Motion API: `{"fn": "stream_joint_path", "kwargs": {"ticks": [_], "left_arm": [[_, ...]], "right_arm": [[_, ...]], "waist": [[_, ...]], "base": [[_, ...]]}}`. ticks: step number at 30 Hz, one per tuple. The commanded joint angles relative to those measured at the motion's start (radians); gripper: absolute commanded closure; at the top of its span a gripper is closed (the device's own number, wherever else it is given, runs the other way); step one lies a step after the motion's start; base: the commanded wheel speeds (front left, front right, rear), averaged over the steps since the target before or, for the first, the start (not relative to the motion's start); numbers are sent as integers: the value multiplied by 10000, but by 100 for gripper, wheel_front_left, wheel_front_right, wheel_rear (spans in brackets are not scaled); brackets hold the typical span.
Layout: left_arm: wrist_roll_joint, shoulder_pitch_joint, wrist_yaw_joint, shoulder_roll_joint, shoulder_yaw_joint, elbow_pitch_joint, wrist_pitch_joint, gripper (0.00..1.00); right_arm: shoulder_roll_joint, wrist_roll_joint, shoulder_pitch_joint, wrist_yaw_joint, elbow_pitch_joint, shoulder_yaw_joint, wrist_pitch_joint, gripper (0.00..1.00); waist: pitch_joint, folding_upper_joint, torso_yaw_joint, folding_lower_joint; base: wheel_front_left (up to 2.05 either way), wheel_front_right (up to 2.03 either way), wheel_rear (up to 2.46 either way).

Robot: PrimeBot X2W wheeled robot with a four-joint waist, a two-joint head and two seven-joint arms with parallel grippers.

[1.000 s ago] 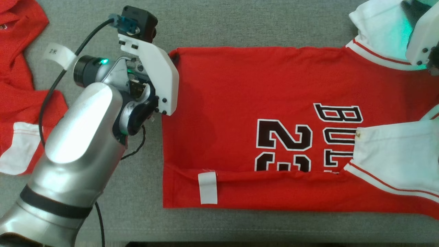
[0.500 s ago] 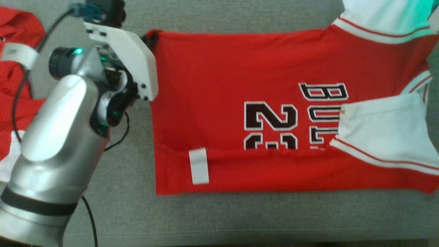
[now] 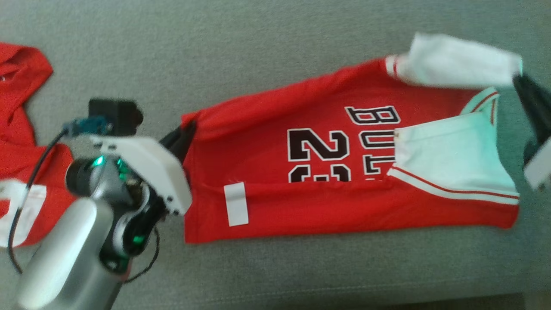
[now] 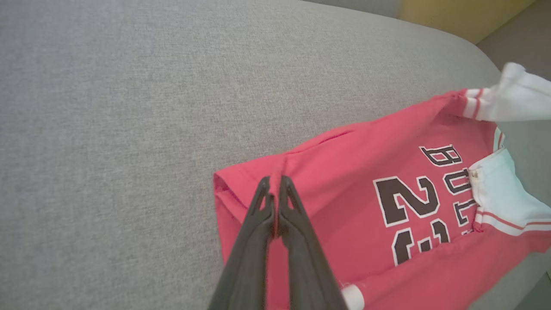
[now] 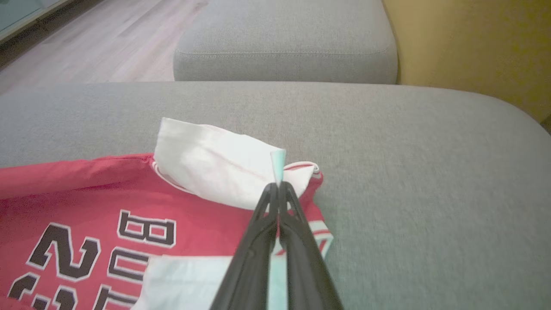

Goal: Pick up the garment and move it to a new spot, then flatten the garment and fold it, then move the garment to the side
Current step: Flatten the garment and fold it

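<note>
Left pincer [image 4: 275, 183] is clamping the jersey [image 3: 301, 172] at its hem, right pincer [image 5: 278, 189] is pinching its white sleeve [image 5: 206, 159], all lying on the grey cushion [image 3: 258, 43]. Looks mid-fold; next, both carry that edge over evenly.

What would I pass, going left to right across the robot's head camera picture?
spare red garment → left gripper, pinching the red jersey by its corner → white tag → black 23 → folded white sleeve → right gripper, also shut on the jersey.
</note>
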Motion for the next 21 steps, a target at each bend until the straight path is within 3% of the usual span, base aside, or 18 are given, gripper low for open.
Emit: {"fn": "stream_joint_path", "kwargs": {"ticks": [1,11,21], "left_arm": [[-28,-91,104,495,596,-515,-101,100],[-431,1252,400,826,1065,-1172,-319,100],[-499,1768,226,1224,868,-1542,-22,100]], "right_arm": [[-46,-33,322,75,-657,-193,77,100],[896,-128,2356,75,-1829,-823,604,100],[1022,-222,2764,75,-1763,-723,1378,100]], "waist": [[-166,0,-160,0],[-573,0,-532,0],[-700,0,-624,0]], "base": [[0,0,0],[0,0,0],[0,0,0]]}}
